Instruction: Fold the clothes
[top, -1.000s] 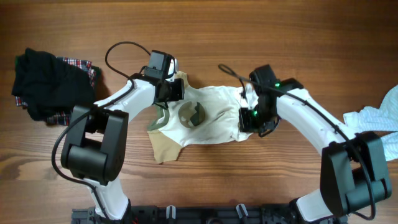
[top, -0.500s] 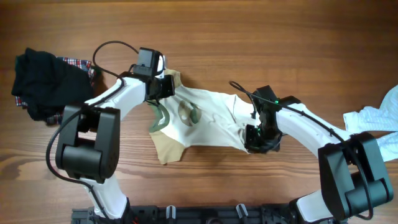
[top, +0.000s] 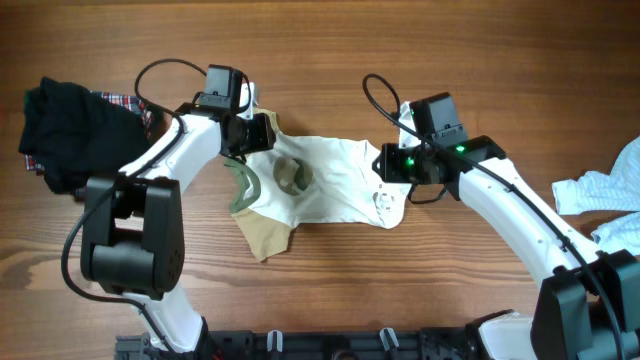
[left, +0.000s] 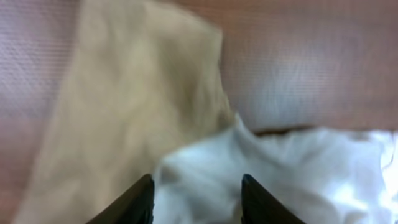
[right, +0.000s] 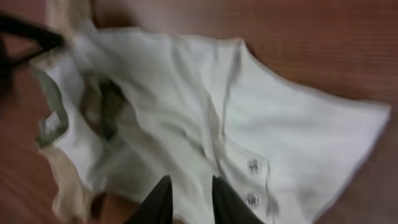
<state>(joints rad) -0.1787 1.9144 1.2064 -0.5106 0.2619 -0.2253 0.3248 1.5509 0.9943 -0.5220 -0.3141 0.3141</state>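
Note:
The white T-shirt with khaki-tan sleeves and a round green-brown print lies crumpled mid-table. My left gripper is at its upper left corner by the tan sleeve. In the left wrist view its fingers have white cloth between them, with the tan sleeve beyond. My right gripper is at the shirt's right edge. In the right wrist view its fingers are close together above white cloth, next to two small buttons. The shirt spreads out ahead of them.
A black garment lies on a red-plaid piece at the far left. A pale-blue garment lies at the right edge. A lower tan sleeve sticks out toward the front. Arm cables loop above both wrists.
My left gripper moved left and back, dragging the shirt's corner with it. My right gripper moved from the shirt's front right corner back and left; the shirt is less stretched.

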